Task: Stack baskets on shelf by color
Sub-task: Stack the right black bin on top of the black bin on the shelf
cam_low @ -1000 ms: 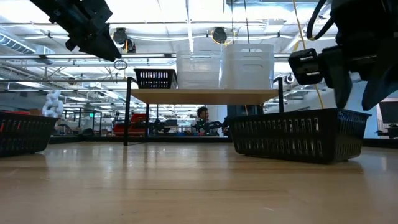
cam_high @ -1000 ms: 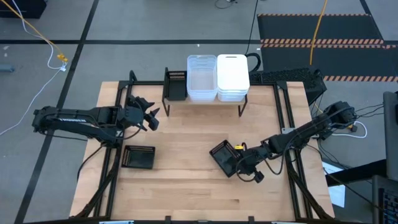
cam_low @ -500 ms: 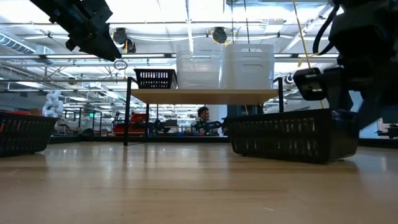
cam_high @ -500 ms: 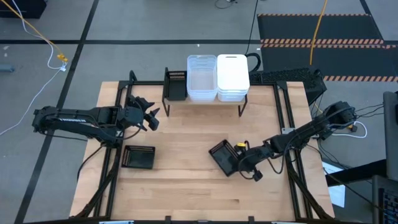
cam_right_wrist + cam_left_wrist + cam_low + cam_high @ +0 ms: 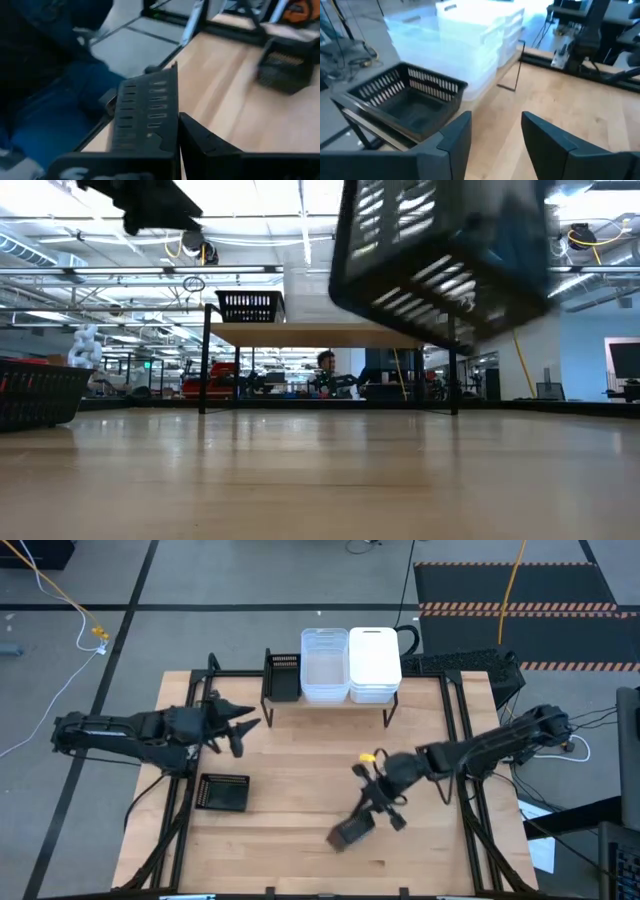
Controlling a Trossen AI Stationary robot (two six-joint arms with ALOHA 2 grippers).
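Note:
My right gripper [image 5: 368, 812] is shut on a black mesh basket [image 5: 350, 831], which hangs tilted well above the table in the low view [image 5: 440, 260]. A second black basket [image 5: 222, 792] rests on its base on the table at the left. On the shelf [image 5: 330, 698] stand a third black basket [image 5: 283, 675], a stack of clear baskets [image 5: 324, 665] and a stack of white baskets [image 5: 374, 665]. My left gripper [image 5: 240, 726] hovers open, left of the shelf, and faces the shelf's black basket [image 5: 410, 100]. My right gripper pinches one mesh side wall of the black basket [image 5: 150, 115] between its two fingers, close to the rim. The fingers slant down toward the table's near edge. The basket is lifted clear of the table and hangs tilted beyond the fingertips.
Black metal frame rails [image 5: 455, 720] run along the table's left and right edges. Bare wood [image 5: 300, 760] lies between the shelf and the two arms. Cables and a striped mat [image 5: 520, 600] lie on the floor beyond the table.
My right gripper has shut on the black basket's wall and risen, carrying it upward. The basket has left the table and now hangs tilted. My left gripper has risen a little and tipped up nearer to level, staying open.

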